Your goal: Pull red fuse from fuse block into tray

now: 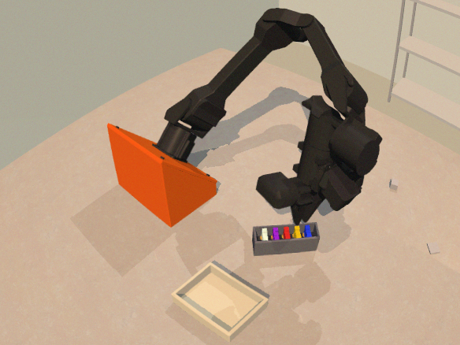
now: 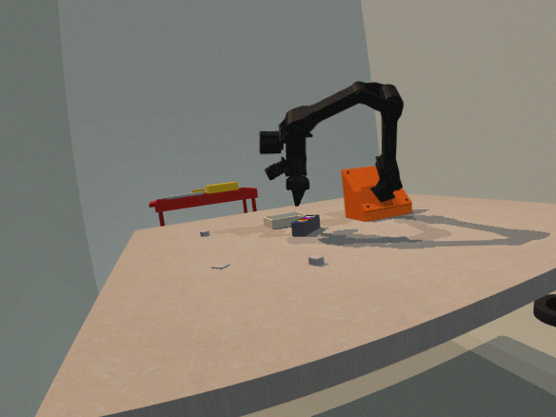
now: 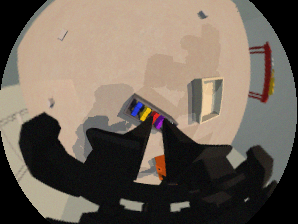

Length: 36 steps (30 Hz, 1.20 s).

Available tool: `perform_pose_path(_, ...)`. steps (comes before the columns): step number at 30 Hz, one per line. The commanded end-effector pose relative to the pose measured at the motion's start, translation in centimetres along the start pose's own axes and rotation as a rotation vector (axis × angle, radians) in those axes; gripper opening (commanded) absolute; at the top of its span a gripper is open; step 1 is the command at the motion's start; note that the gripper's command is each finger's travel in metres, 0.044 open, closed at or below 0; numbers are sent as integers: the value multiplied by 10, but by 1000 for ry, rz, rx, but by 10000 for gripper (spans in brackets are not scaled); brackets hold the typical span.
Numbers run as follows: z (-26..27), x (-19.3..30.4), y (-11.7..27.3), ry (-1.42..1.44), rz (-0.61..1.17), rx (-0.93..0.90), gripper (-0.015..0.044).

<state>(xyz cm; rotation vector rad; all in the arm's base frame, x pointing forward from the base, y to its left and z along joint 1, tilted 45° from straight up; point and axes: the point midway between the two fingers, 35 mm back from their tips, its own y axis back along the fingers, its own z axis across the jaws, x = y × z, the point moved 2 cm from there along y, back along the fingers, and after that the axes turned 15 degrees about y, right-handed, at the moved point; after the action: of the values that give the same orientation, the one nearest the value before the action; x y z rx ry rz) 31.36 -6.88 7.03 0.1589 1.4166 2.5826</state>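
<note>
The black six-joint arm (image 2: 362, 100) arches over, wrist pointing straight down, its black gripper (image 2: 298, 192) nearly closed on nothing, hanging above the grey fuse block (image 1: 285, 244) where the small red fuse (image 1: 287, 231) sits mid-row, near the beige tray (image 1: 220, 301).

A yellow block (image 2: 221, 187) lies on a red bench (image 2: 205, 199)

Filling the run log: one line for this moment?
end effector: nearly shut, holding nothing, above fuse block | red fuse: seated | tray: no fuse
</note>
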Motion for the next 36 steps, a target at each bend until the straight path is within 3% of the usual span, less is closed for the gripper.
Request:
perform_pose_path(1,-14,21,-11,-452,82,-203,74)
perform_pose_path(36,-6,22,-34,-452,81,-204,74)
